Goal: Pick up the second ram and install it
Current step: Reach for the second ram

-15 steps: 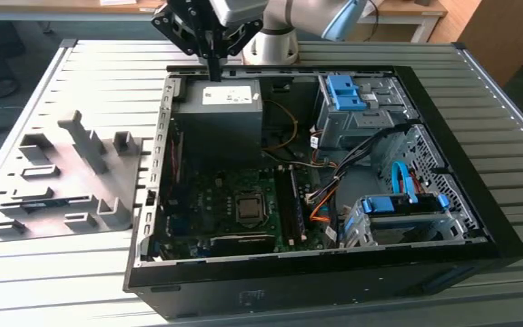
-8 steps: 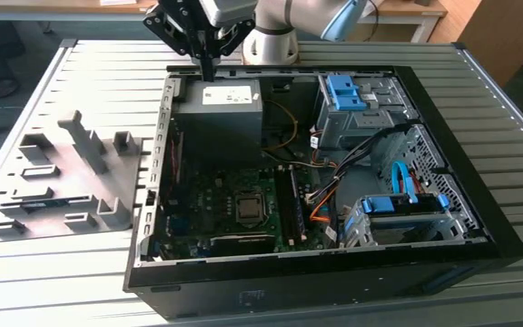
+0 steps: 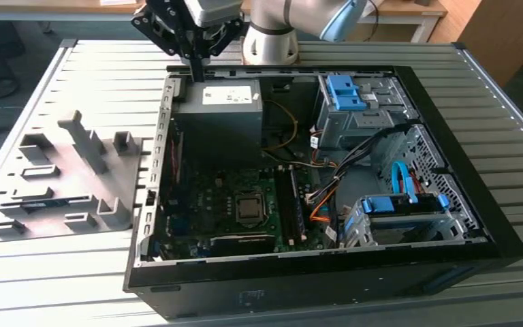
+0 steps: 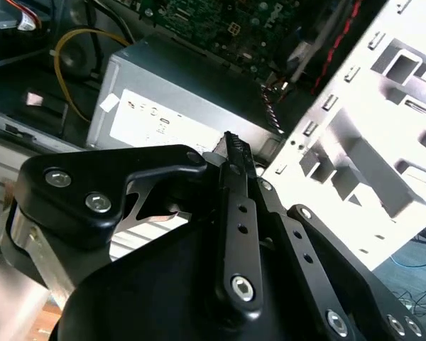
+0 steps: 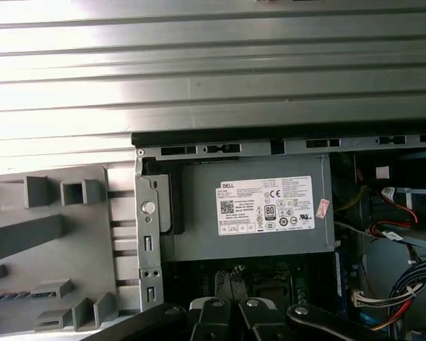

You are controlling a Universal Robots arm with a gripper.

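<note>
In the exterior view the claw hangs just above the back edge of the grey power supply, at the far rim of the open case. Its two fingers are drawn together with nothing between them. The second ram is outside the case, sitting in a slot of the grey holder. That puts it past the case wall on the side of the power supply toward the exterior view's left, well apart from the claw. Its long axis points roughly at that wall, and I'd judge it crosswise to the memory slots on the board beyond the power supply.

In the second wrist view the claw looks pressed shut and empty. The power supply is directly beneath it and the holder is off past the case wall.

In the first wrist view the claw has its tips close together over the board side of the power supply. The holder lies beside the case wall. The thin dark strip at its edge is probably the second ram.
</note>
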